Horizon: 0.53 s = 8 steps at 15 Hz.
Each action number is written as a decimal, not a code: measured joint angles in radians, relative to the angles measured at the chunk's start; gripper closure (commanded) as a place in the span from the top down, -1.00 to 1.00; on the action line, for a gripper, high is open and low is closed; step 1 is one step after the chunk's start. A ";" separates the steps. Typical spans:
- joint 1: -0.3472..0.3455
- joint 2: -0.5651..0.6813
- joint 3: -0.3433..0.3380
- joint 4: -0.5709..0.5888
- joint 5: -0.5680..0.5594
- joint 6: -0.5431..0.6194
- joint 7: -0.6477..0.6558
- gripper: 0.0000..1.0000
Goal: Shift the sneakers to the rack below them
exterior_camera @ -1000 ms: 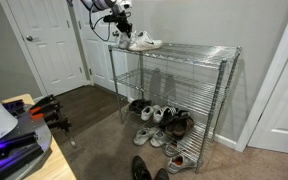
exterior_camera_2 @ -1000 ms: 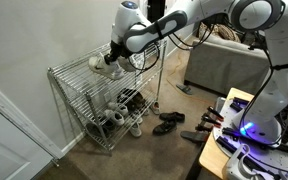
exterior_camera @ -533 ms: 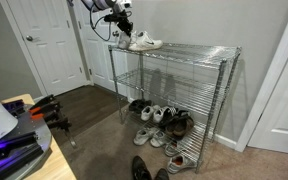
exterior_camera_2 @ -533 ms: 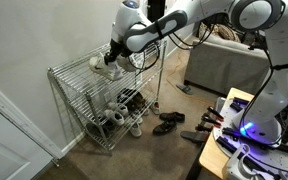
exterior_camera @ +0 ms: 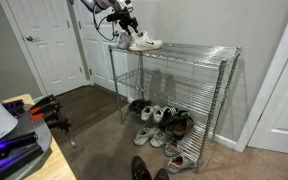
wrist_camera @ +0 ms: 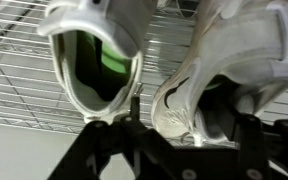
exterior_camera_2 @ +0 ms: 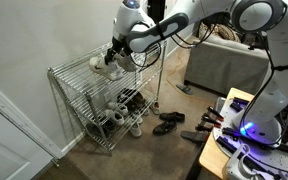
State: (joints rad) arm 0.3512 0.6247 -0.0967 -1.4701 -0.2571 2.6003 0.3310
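The white sneakers [exterior_camera: 141, 41] [exterior_camera_2: 106, 62] sit side by side at the end of the wire unit's top tier. My gripper [exterior_camera: 124, 30] [exterior_camera_2: 117, 56] is at their heels. In the wrist view its jaws [wrist_camera: 192, 125] stand apart around the heel of one sneaker [wrist_camera: 199, 80], with a gap beside the dark finger [wrist_camera: 134, 115]. The other sneaker [wrist_camera: 89, 60] lies outside that finger, its green insole showing. The gripper is open. The rack [exterior_camera: 179, 80] [exterior_camera_2: 84, 95], the tier below, holds nothing.
A cluster of white, grey and dark shoes [exterior_camera: 162, 120] fills the bottom tier. Black shoes [exterior_camera: 144, 170] [exterior_camera_2: 169, 123] lie on the floor in front. A white door [exterior_camera: 49, 45] stands beside the unit; a bench with gear [exterior_camera: 24, 130] is nearby.
The jaws have spread apart, coming off the sneakers. The sneakers stay where they were on the top tier, and the arm has barely moved.
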 measured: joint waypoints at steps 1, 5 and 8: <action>0.007 -0.001 -0.019 -0.007 -0.016 -0.001 0.015 1.00; 0.006 -0.005 -0.049 -0.034 -0.038 -0.041 0.041 1.00; -0.011 -0.005 -0.018 -0.042 -0.022 -0.080 0.034 1.00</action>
State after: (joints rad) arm 0.3406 0.6194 -0.1148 -1.5121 -0.2791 2.5205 0.3653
